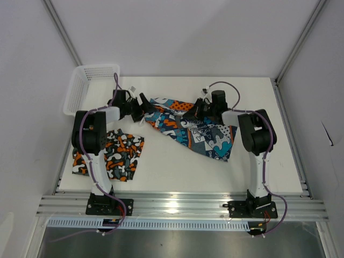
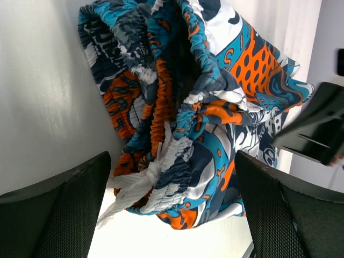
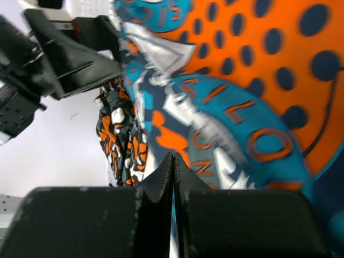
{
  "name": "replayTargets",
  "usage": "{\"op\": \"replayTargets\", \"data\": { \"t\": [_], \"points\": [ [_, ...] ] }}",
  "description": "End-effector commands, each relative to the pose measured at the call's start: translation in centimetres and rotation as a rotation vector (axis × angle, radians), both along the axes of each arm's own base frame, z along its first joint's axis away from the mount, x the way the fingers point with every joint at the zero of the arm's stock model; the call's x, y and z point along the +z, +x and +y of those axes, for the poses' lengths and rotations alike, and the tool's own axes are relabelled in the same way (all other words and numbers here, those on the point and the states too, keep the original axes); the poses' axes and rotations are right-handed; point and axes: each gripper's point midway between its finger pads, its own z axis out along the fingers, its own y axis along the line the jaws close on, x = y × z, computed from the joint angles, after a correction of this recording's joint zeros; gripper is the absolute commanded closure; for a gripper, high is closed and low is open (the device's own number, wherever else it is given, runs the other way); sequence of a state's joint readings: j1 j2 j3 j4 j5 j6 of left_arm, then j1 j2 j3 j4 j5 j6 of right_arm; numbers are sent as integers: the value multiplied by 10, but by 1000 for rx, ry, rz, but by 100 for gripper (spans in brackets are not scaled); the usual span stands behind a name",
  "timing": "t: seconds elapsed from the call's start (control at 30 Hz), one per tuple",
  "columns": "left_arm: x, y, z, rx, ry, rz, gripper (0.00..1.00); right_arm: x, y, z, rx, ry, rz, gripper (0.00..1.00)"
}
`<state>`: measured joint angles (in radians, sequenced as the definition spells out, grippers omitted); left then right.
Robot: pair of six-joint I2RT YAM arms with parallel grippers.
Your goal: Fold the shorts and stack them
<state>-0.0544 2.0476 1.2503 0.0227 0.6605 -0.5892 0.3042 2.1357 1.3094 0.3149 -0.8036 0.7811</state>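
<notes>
Top external view | graphic shorts (image 1: 193,129) spread right of basket (image 1: 75,91), unfolded | left gripper (image 2: 173,158) released, jaws straddling waistband, apparently poised to grasp | right gripper (image 3: 173,161) clenched, empty above the shorts | camouflage shorts (image 1: 115,153) folded, nearward of basket, probable stack base

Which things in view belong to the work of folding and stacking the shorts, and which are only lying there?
For the job:
- teal shorts
- camo shorts

Only lying there:
- white basket
</notes>
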Motion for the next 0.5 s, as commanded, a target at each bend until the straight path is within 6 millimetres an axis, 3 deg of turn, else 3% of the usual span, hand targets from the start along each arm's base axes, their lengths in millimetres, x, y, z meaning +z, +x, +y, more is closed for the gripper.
{"op": "replayTargets", "data": {
  "t": [0.0,0.07,0.23,0.33,0.47],
  "points": [
    [-4,9,-1,-11,41,-24,2,15,18,18,34,95,-50,100],
    [-5,9,-1,-12,42,-24,3,0,23,22,31,89,-30,100],
    [-7,13,-1,-15,52,-33,10,-11,44,30,2,68,-47,100],
    [-9,14,0,-17,55,-32,19,-26,59,28,-50,25,-51,100],
    [-11,15,-1,-22,57,-33,33,-31,85,23,-118,-24,-92,100]
  ]
}}
